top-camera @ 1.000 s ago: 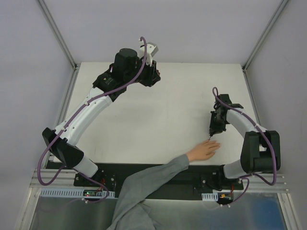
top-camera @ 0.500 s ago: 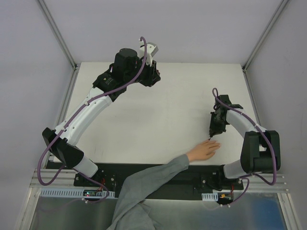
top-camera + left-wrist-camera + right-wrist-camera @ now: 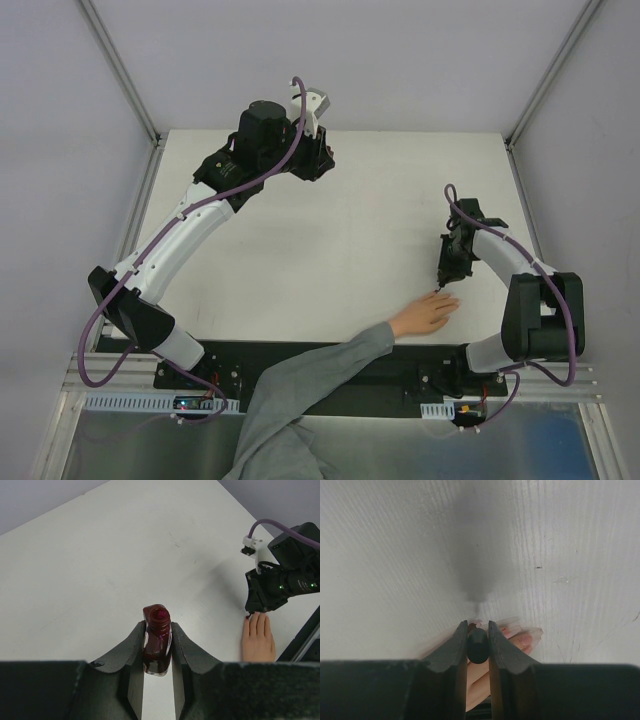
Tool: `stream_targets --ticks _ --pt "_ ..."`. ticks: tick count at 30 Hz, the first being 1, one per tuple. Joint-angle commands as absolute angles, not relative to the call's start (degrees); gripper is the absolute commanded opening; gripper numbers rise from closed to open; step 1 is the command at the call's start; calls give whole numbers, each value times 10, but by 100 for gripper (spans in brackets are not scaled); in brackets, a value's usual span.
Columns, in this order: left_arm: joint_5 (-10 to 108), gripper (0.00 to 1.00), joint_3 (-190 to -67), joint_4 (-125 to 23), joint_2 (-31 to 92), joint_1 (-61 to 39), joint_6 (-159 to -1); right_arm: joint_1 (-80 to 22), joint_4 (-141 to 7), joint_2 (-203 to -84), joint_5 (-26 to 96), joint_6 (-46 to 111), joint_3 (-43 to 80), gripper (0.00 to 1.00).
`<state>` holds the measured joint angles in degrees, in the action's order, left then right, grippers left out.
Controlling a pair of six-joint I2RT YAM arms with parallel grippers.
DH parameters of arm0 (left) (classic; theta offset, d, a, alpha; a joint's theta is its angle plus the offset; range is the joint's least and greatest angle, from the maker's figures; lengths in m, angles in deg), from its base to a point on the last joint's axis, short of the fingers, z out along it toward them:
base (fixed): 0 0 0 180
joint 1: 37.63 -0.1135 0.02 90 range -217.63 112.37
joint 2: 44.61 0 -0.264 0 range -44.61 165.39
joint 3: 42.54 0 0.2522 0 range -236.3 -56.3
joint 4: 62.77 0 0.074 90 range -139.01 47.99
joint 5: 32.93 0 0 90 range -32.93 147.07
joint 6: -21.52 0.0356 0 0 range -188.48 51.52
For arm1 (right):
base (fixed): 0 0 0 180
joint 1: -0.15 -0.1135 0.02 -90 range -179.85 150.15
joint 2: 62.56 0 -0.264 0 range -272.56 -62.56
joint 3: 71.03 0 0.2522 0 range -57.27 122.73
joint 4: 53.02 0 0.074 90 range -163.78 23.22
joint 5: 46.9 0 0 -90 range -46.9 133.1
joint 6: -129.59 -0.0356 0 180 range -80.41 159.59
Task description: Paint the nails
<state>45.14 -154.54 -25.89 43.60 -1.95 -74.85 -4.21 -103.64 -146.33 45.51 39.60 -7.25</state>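
My right gripper [image 3: 477, 626] is pinched narrow on a dark brush cap [image 3: 477, 646] and points down at the fingertips of the hand [image 3: 428, 312]. The nails [image 3: 526, 639] sit just below and right of my fingers [image 3: 456, 645], blurred in the wrist view. The hand lies flat, palm down, on the white table [image 3: 350, 240] near its front edge, with a grey sleeve [image 3: 320, 375] running back to the near side. My left gripper [image 3: 158, 625] is well apart at the far side, clamped on the dark red bottle [image 3: 157, 642], which is upright with its neck open
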Motion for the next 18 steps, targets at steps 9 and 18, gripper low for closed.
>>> stream_targets --ticks 9,18 --pt "446 0 -1553 -272 426 -15 -742 -34 -1051 -1465 470 389 -64 0" --pt "448 0 -1550 -271 424 -15 -741 -33 -1057 -1468 478 389 -60 0"
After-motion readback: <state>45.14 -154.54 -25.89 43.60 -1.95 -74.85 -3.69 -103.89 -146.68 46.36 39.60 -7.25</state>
